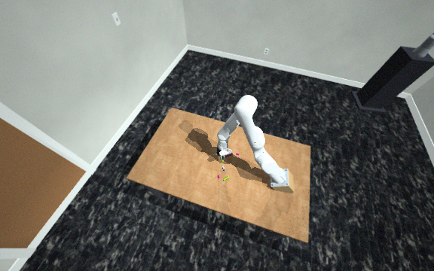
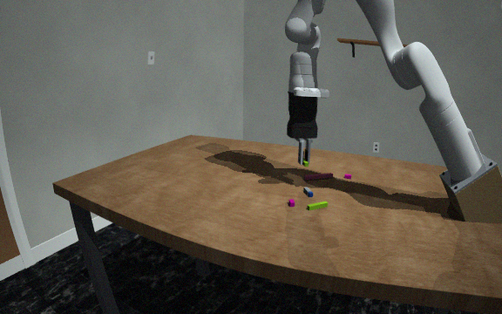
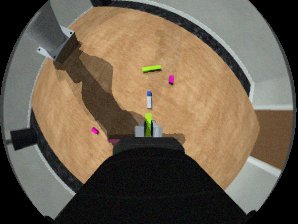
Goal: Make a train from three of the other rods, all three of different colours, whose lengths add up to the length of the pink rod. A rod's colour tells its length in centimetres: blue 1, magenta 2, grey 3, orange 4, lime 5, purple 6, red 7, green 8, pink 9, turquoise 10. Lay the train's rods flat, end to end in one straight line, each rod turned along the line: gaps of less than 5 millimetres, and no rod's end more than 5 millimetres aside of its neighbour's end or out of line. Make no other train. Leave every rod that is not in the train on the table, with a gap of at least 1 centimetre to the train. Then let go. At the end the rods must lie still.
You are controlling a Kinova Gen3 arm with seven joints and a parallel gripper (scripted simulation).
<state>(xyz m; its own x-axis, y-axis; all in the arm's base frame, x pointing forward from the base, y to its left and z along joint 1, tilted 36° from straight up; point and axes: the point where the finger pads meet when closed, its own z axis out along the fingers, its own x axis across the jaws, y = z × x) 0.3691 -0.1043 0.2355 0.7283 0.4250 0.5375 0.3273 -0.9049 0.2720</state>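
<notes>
Nearest, a spare lime rod [image 1: 226, 178] [image 2: 317, 206] [image 3: 151, 69] lies apart from the train; beyond, blue [image 1: 224, 170] [image 2: 310, 194] [image 3: 149, 93] and grey [image 1: 223, 167] [image 2: 307, 190] [image 3: 149, 102] rods line up; farther, the gripper [image 1: 222, 158] [image 2: 304, 162] [image 3: 148, 126] grips another lime rod [image 1: 223, 161] [image 2: 306, 164] [image 3: 148, 119] lengthwise, probably to complete pink's length.

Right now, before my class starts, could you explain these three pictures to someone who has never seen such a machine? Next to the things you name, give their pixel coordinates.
The machine is one white arm [image 1: 248, 107] [image 2: 447, 118] [image 3: 42, 22] on a table [image 1: 179, 169] [image 2: 190, 218] [image 3: 210, 115]. Top looks down from above, exterior from the side, wrist past the gripper [image 1: 222, 159] [image 2: 304, 162] [image 3: 148, 131]. The gripper holds a lime rod [image 1: 223, 161] [image 2: 306, 164] [image 3: 148, 119] above the table. On it lie a blue rod [image 1: 224, 170] [image 2: 310, 194] [image 3: 149, 93] and a grey rod [image 1: 223, 167] [image 2: 307, 190] [image 3: 149, 102], lined up end to end; another lime rod [image 1: 226, 178] [image 2: 317, 206] [image 3: 151, 68]; two magenta rods, one near that lime rod [image 1: 218, 176] [image 2: 291, 202] [image 3: 171, 79], one farther off [image 1: 237, 153] [image 2: 348, 176] [image 3: 94, 131]; and, in shadow, the pink rod [image 1: 229, 153] [image 2: 318, 176] [image 3: 114, 140].
</notes>
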